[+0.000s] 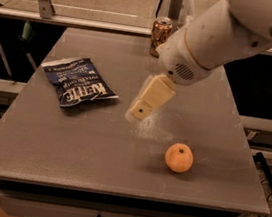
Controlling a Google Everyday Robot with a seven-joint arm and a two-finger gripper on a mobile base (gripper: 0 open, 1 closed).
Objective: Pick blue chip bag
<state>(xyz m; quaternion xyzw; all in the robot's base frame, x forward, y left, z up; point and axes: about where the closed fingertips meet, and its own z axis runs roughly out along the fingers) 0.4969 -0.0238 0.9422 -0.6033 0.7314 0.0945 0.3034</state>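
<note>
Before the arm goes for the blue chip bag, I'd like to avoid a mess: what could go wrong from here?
1. The blue chip bag lies flat on the table; the gripper, hanging just right of it, may push it rather than lift it.
2. The soda can stands behind the arm; a wide swing might tip it.
3. The orange could roll if bumped.

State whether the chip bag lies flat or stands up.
Flat: the blue chip bag lies label-up on the table; the gripper hangs between it and the orange.
</note>
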